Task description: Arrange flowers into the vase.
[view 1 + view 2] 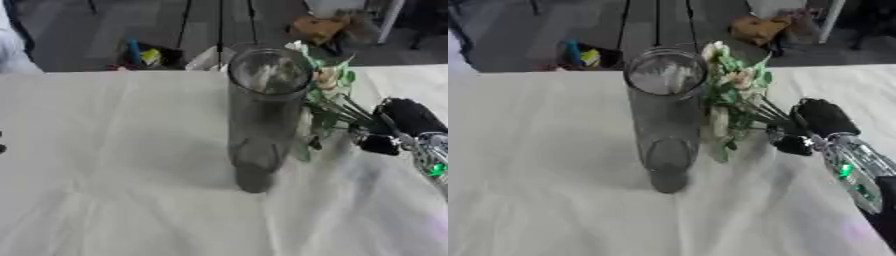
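Note:
A tall clear glass vase [261, 117] stands upright at the middle of the white-clothed table [105, 165]. Just right of its rim hangs a bunch of pale flowers [730, 82] with green leaves, their stems running down and right into my right hand [815, 125]. That black hand is curled round the stems, beside the vase and apart from it. The flower heads sit level with the vase mouth, outside it. Of my left hand only the fingertips show, at the left border of the left eye's view.
Beyond the table's far edge lie floor, a dark bag with blue and yellow items [144, 55], and a brown object [319, 27].

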Available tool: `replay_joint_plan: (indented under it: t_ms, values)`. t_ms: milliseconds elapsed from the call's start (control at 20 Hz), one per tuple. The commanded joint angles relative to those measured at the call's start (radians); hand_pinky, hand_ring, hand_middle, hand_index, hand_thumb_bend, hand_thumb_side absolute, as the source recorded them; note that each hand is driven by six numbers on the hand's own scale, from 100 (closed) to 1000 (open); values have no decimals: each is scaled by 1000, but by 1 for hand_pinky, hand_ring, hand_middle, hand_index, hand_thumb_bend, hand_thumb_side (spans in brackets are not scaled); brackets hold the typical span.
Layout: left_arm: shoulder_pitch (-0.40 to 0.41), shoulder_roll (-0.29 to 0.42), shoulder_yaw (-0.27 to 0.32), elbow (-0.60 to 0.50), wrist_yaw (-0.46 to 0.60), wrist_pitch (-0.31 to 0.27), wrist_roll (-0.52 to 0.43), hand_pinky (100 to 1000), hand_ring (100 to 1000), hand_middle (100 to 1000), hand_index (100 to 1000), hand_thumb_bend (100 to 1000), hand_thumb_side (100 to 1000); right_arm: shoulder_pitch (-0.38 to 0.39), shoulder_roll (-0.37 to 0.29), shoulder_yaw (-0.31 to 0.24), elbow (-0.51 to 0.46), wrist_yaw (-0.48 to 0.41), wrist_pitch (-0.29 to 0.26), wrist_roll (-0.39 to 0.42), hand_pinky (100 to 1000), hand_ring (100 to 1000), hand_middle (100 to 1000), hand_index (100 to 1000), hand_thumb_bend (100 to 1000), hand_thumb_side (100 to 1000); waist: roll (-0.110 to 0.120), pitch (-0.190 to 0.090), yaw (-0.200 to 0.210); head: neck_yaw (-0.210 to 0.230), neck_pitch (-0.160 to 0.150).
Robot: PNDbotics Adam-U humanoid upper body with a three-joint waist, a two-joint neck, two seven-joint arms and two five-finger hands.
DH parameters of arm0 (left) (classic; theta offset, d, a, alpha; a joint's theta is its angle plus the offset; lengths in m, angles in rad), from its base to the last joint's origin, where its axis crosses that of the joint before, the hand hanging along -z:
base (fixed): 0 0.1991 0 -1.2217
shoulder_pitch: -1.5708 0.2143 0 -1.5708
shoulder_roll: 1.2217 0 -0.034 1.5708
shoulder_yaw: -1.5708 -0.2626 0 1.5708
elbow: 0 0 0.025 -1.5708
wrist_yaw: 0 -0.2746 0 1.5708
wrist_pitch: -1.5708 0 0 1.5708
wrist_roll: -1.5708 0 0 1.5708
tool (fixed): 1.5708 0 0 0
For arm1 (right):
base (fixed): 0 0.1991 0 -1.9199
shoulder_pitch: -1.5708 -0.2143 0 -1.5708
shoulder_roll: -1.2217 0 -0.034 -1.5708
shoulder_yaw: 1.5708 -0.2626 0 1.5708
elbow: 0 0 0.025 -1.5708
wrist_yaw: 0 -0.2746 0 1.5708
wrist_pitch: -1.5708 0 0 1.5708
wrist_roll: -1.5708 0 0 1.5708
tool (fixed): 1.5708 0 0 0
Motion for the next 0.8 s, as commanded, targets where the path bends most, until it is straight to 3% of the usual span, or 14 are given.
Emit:
replay_joint_plan:
  t_ms: [50, 400, 800]
  values:
    - [-8, 6, -12, -18, -2, 1, -5, 577, 626, 700, 861, 100, 1000, -16, -20, -22, -11, -55, 21, -57, 100, 100, 100, 100, 100, 656, 1, -3, -2, -2, -12]
    - [-7, 7, -11, -18, -2, 2, -7, 576, 625, 697, 858, 100, 1000, -9, -25, -39, -55, -231, 33, -158, 100, 100, 100, 100, 100, 584, 2, -5, -7, 1, -13]
    - [-7, 8, -10, -18, -2, 2, -8, 576, 625, 696, 856, 100, 1000, -2, -38, -68, -133, -365, 72, -238, 100, 100, 100, 100, 100, 549, 2, -7, -12, 7, -15]
